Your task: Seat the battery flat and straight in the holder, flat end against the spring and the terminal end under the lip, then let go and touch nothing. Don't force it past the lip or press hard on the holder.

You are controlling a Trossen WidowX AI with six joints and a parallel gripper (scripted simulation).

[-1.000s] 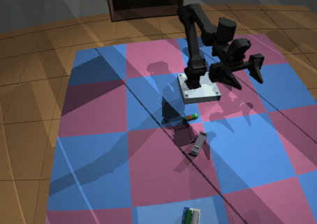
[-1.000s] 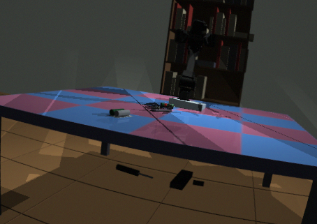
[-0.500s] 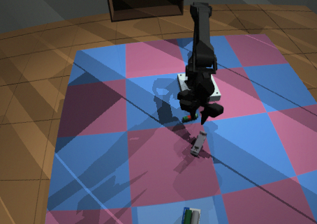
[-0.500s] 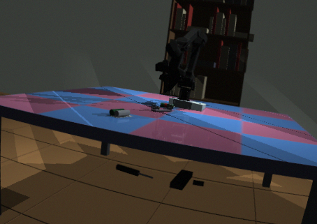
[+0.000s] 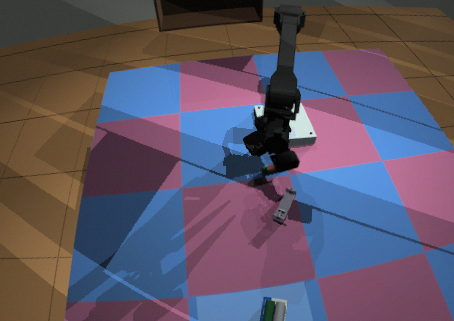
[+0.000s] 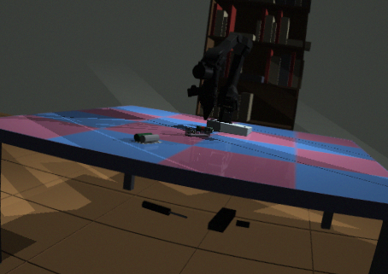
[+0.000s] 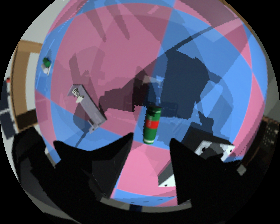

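Note:
The battery (image 5: 269,170) (image 7: 152,124), green with a red band, lies on its side on the checkered table top near the arm's base. In the wrist view it shows between and beyond the fingertips. The grey holder (image 5: 284,205) (image 6: 197,134) (image 7: 91,106) lies apart from it, angled, with pale metal at one end; no battery shows in it. My gripper (image 7: 152,138) (image 6: 207,115) points down above the battery, partly open, with nothing held. In the top view the arm hides part of the battery. Which end is flat is too small to tell.
The arm's white base plate (image 5: 303,133) (image 6: 237,129) (image 7: 227,150) is close to the battery. A green cylinder (image 5: 269,310) (image 6: 138,137) and a grey cylinder (image 5: 280,310) (image 6: 149,138) sit side by side beyond the holder. A bookcase (image 5: 212,7) (image 6: 256,6) stands behind the table.

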